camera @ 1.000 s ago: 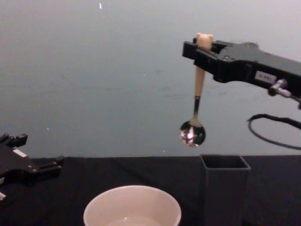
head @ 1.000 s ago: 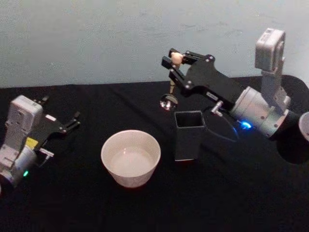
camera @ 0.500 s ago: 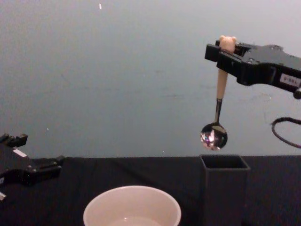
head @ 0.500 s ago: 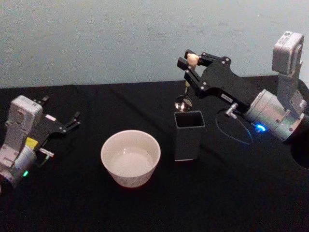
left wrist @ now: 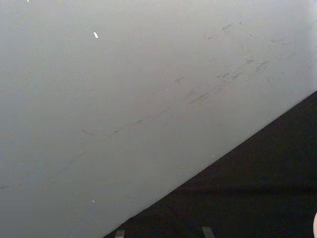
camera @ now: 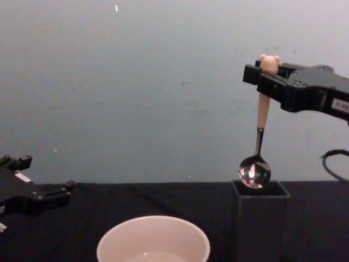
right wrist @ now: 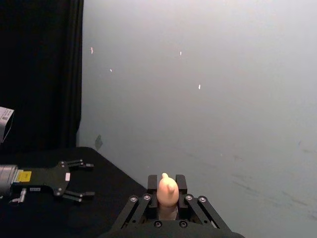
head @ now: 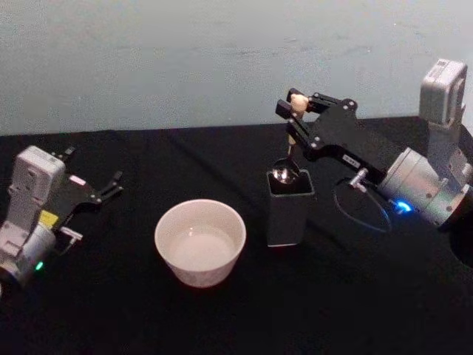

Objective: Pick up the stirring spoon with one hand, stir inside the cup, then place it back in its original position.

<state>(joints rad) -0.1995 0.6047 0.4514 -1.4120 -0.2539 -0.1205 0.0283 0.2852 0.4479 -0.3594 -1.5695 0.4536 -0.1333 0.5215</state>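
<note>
Shiny round spoon bowl [camera: 254, 173] at square holder's rim [camera: 260, 193]

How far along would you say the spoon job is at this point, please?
Nearly finished, it seems. The right gripper holds the stirring spoon upright by its bear-head handle, bowl just at the rim of the dark grey holder, beside the cup. Left: lower it in and let go. The left gripper rests on the table.

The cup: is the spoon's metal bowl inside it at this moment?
No. In the chest view the stirring spoon hangs from the right claw at the dark grey holder's mouth, beside the cup.
</note>
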